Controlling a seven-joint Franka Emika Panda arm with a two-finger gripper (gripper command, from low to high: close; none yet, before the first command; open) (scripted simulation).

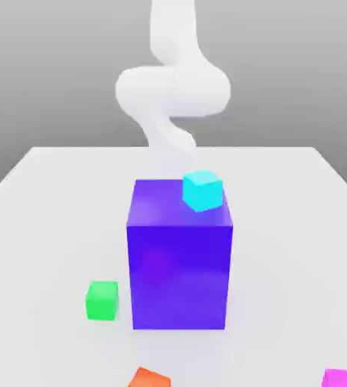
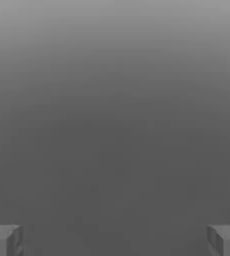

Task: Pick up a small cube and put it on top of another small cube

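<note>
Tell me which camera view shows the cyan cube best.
The exterior view. There the cyan cube appears whole, at the upper edge of the tall blue-purple block, toward the exterior view's right; whether it rests on the block or stands behind it is unclear. The hand view gives grey background and the gripper with its fingertips wide apart.

— What gets cut off in the exterior view?

— The orange-red cube (image 1: 149, 378) and the magenta cube (image 1: 342, 378) both run off the bottom edge (just their tops are in frame). The white arm (image 1: 173, 83) leaves through the top edge.

— Anything hidden?

— The tall blue-purple block (image 1: 179, 257) covers the table (image 1: 40, 227) behind it and the arm's lower end.

— And the hand view?

— Both fingertips (image 2: 4, 240) are clipped by the bottom corners, set wide apart.
</note>
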